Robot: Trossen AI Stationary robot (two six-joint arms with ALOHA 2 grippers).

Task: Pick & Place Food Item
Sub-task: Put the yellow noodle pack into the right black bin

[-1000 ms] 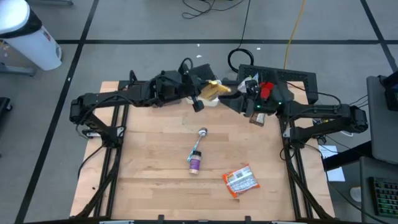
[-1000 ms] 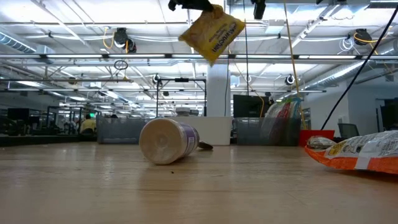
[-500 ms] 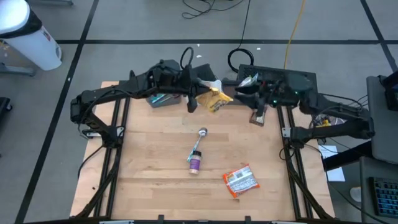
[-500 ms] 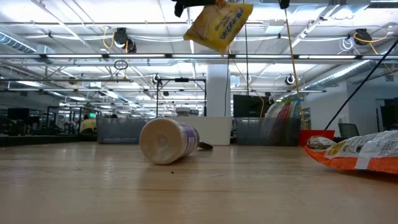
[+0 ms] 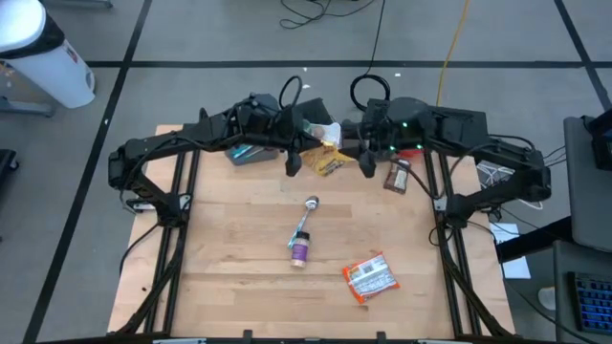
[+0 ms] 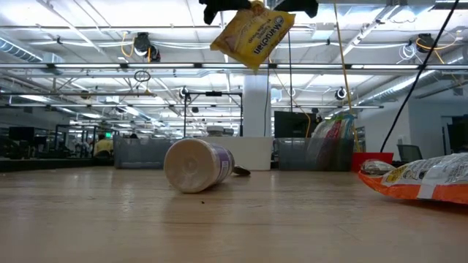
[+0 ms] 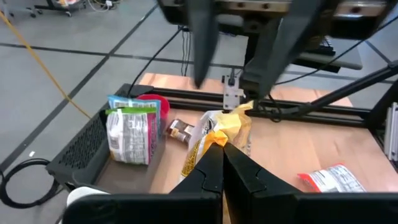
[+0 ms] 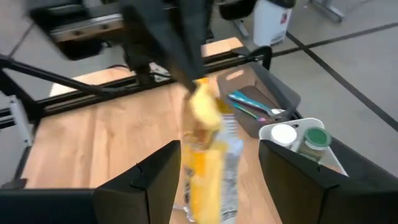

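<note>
Beyond my wooden table (image 5: 239, 258) lies a grey floor (image 5: 191, 29) crossed by dark lines. A white bin (image 5: 43, 53) stands at one corner. Cables (image 5: 316, 11) trail across the floor. Overhead I note white beams and pipes (image 6: 88, 66), a white pillar (image 6: 256, 106) and desks behind.

Wooden table (image 5: 229, 258), purple-labelled bottle (image 5: 300, 243) lying flat, orange snack packet (image 5: 369, 278), brown jar (image 5: 398, 176)

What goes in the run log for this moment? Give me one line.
left gripper: shut on yellow snack packet, held above table | right gripper: open, fingers either side of packet, not closed | phase: handover
</note>
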